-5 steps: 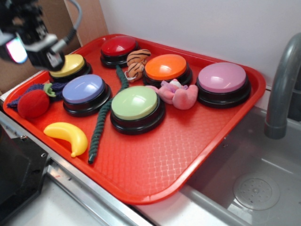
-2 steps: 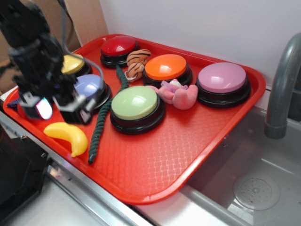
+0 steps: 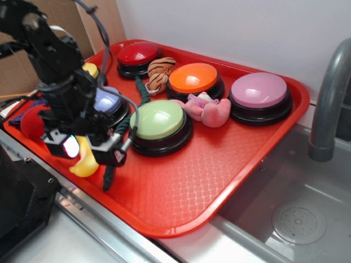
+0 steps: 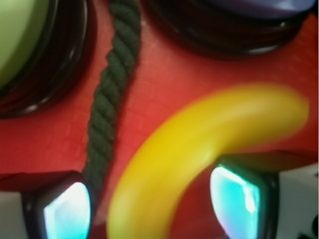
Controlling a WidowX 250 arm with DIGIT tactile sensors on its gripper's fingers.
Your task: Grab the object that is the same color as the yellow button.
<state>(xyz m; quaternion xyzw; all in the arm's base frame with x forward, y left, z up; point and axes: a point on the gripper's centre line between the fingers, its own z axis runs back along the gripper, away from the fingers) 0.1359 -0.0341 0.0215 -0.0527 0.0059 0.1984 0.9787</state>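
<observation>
- Yellow plastic is filling the space between the fingers: the banana [image 4: 199,154] is lying directly beneath the pincer [image 4: 149,204], its curved body crossing the gap from the lower middle up toward the right.
- In the wrist view the two fingertips [image 4: 65,206] are standing spread apart, one on each side of the fruit, with nothing pinched yet; the right pad is sitting at the banana's inner curve, and whether it is touching cannot be told through the blur.
- From the exterior view the pincer [image 3: 90,150] is hanging low over the red tray [image 3: 230,159], hiding most of the banana [image 3: 85,164], which is showing only as a yellow lobe under the fingers.
- Judging by its gloss and small size, the toy is probably hollow, light and stiff, so it is likely to keep its shape under pressure but to slide or squirt out along its smooth rounded skin.
- Closing across the thick middle of the arc looks safest, since the tapering ends are offering less to bear on.
- Just to the left of the banana in the wrist view the dark green rope [image 4: 107,94] is running away up the tray, close enough that the left finger could be catching it.
- Farther out are sitting the light green button [image 3: 159,123] and the blue button [image 3: 107,104].
- Beyond them, behind the arm, only a sliver of the yellow button [image 3: 90,69] is peeking out.
</observation>
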